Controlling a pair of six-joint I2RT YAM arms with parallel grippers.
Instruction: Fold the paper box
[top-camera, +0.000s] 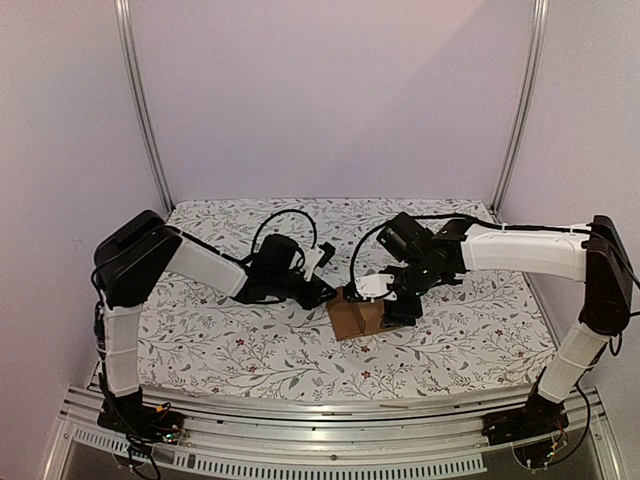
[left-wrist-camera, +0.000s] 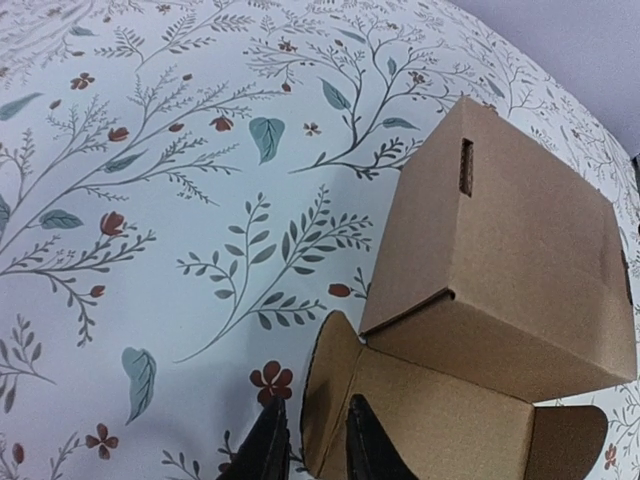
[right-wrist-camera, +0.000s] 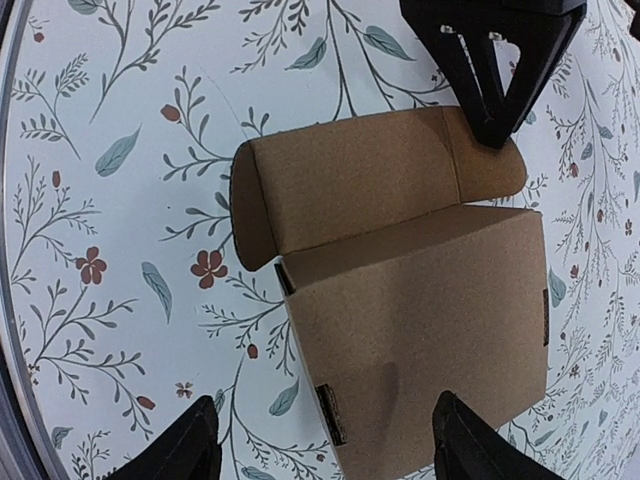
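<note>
Left hand (left-wrist-camera: 310, 450), at ten o'clock of the box (right-wrist-camera: 420, 310), is closing on its lid flap (left-wrist-camera: 322, 400); pulling could tear it. Right hand (right-wrist-camera: 330, 445) straddles the box, open, so it may slide.

The paper box (top-camera: 357, 315) is plain brown, the colour of raw cardboard, with no print; its cut edges and small slots look a darker brown. The table cover (top-camera: 480, 330) is white with a printed plant pattern: thin grey-green branches, some bigger teal leaves, and small dark red flowers (a few are a more brownish red). The left arm (top-camera: 200, 262) and the right arm (top-camera: 520, 250) have white shells and black joints. The fingers of the left gripper (left-wrist-camera: 315, 420) are black, and those of the right gripper (right-wrist-camera: 330, 440) are black as well. The walls (top-camera: 330, 100) are a pale lilac-grey, without pattern. The frame posts (top-camera: 140, 100) are silver.
</note>
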